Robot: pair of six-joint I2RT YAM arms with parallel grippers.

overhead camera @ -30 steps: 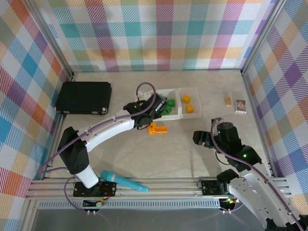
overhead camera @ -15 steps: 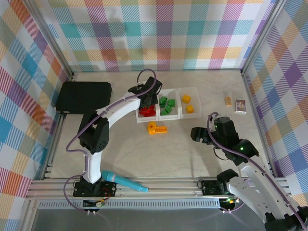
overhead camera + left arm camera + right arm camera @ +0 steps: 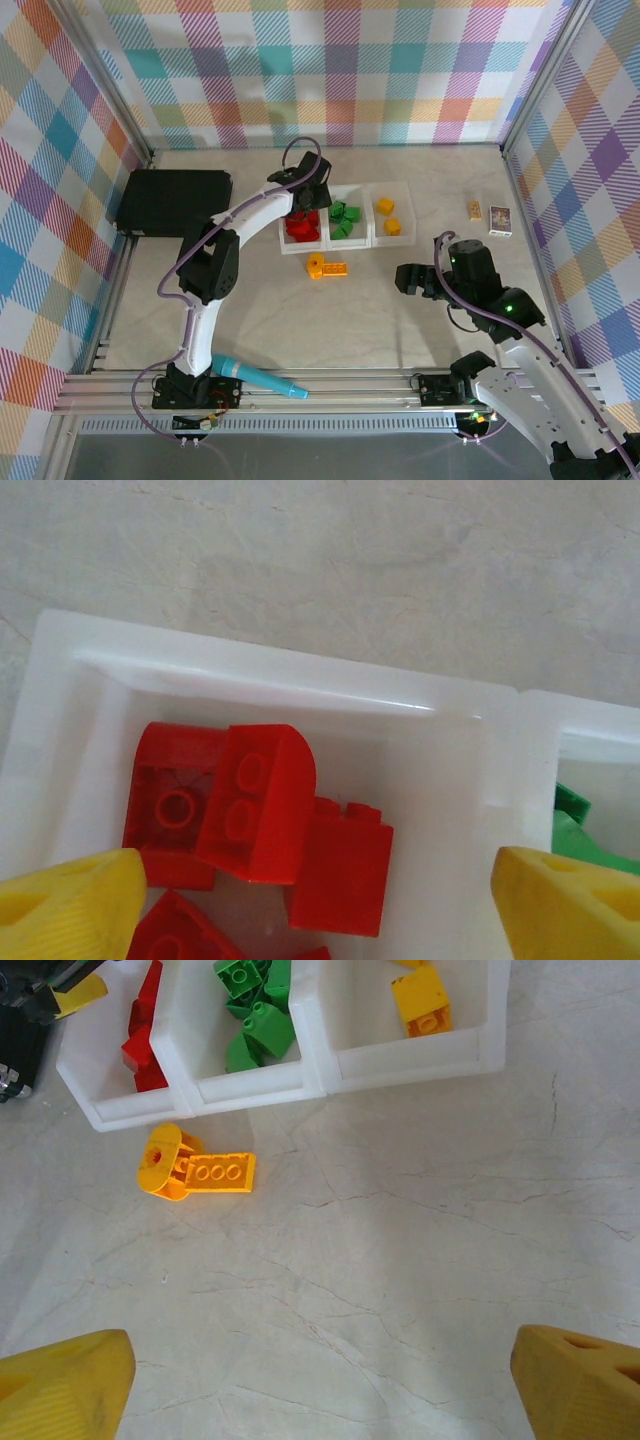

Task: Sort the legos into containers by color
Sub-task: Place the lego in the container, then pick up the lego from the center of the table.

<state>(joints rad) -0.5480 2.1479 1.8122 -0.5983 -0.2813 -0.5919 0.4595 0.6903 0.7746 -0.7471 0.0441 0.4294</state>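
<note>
— Left side first: what is your hand doing?
— My left gripper [image 3: 305, 198] hangs over the left bin of the containers [image 3: 400, 1060], fingers apart and empty. It has drifted toward the far rim since half a second ago. The red legos [image 3: 255, 800] lie under it.
— And to the right?
— The green legos [image 3: 255, 1025] are in the middle bin and two orange legos [image 3: 422, 1002] in the right one. Two loose orange legos [image 3: 195, 1168] lie on the table [image 3: 400, 1260] just in front. My right gripper [image 3: 320, 1385] has barely shifted, fingers apart.

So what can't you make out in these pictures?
- Top view: the left arm covers part of the red bin, so its contents cannot be counted.
- Left wrist view: the lowest red bricks are cut off by the bottom edge.
- Top view: cards too small to read.
</note>
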